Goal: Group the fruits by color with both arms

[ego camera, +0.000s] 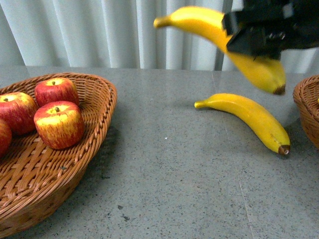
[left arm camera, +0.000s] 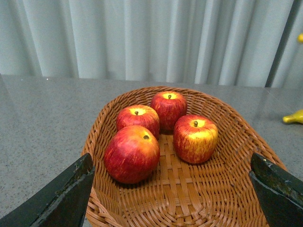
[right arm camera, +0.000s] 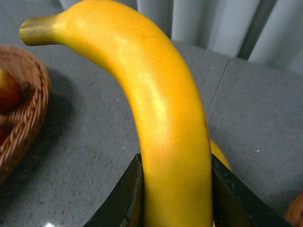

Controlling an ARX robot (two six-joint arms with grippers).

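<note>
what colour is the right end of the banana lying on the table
Dark brown, on the yellow table banana; the front view shows it best.

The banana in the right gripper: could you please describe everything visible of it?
This banana is bright yellow, smooth, long and curved, with a tan stem end and a brown tip. It hangs tilted in the air above the grey table and a second banana, clamped mid-body between the right gripper's black fingers.

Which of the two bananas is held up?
The upper curved yellow banana, clamped in the right black gripper; the other banana lies on the grey table.
</note>
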